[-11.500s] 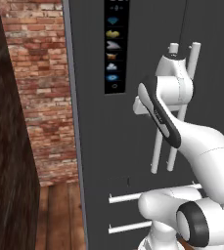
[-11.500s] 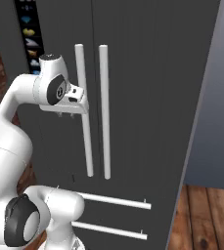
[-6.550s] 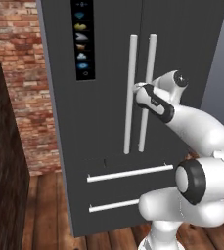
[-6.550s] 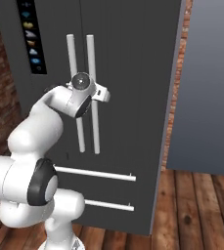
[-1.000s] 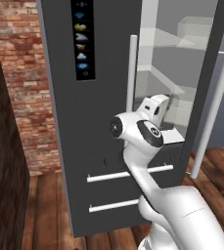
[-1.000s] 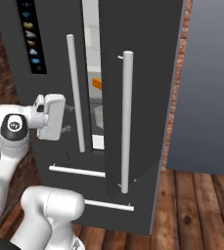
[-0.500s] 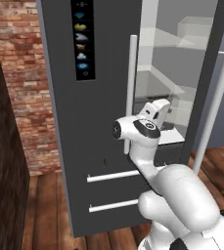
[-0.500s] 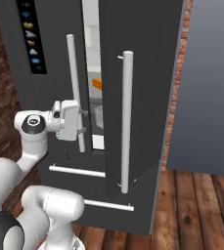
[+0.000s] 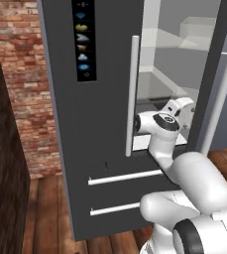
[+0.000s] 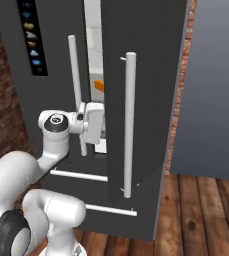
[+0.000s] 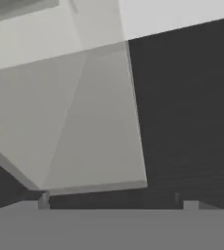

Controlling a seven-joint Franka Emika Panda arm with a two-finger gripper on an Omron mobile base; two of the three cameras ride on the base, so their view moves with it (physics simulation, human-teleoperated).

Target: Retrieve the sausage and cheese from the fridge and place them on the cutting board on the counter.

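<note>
With the fridge (image 9: pixel 100 124) door (image 10: pixel 136 100) only part open, the tool (image 10: pixel 93 122) sits at the gap with fingers I cannot tell spread or closed, and it ought to swing that door wider before reaching for the orange item (image 10: pixel 99 85) inside.

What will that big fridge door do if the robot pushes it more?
The open door would probably swing stiffly on its hinge rather than bend, since it is one tall solid panel. It looks heavy for the small gripper. The fridge itself seems unlikely to tip, being tall and wide.
</note>
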